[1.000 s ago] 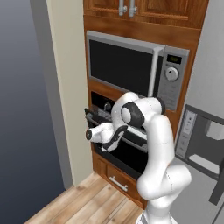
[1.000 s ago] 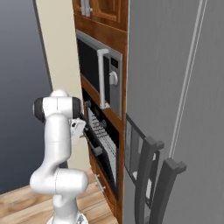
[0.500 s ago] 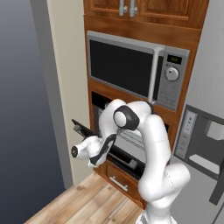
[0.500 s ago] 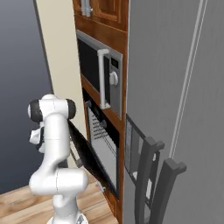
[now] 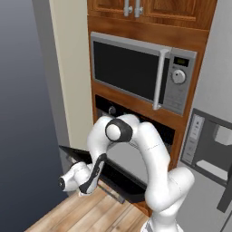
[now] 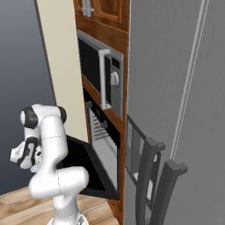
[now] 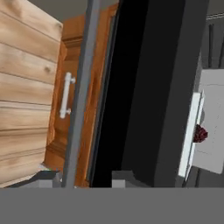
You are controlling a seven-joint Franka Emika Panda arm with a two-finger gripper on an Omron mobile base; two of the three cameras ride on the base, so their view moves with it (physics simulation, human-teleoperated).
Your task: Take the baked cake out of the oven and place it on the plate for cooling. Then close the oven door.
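Note:
The black oven (image 5: 118,110) sits under the microwave, and its oven door (image 5: 118,177) hangs wide open, tilted down close to level. My gripper (image 5: 85,189) is low at the door's outer edge. In the hand view the gripper (image 7: 83,177) is open around the door's long silver bar handle (image 7: 84,83), which runs up between the two fingertips. Past the black door panel (image 7: 140,78), the small dark red baked cake (image 7: 200,133) rests on a pale tray (image 7: 214,131) inside the oven. The plate is out of view.
A silver microwave (image 5: 136,72) is above the oven, and a grey fridge (image 5: 213,149) with dark handles (image 6: 154,176) stands to the right. A wooden drawer with a white handle (image 7: 65,96) lies below the oven. Wood floor (image 5: 86,215) is underneath, and a cream wall panel (image 5: 72,81) is to the left.
The oven door has swung from almost shut down to wide open. My gripper moved down and out, away from the oven, with the handle between its open fingers.

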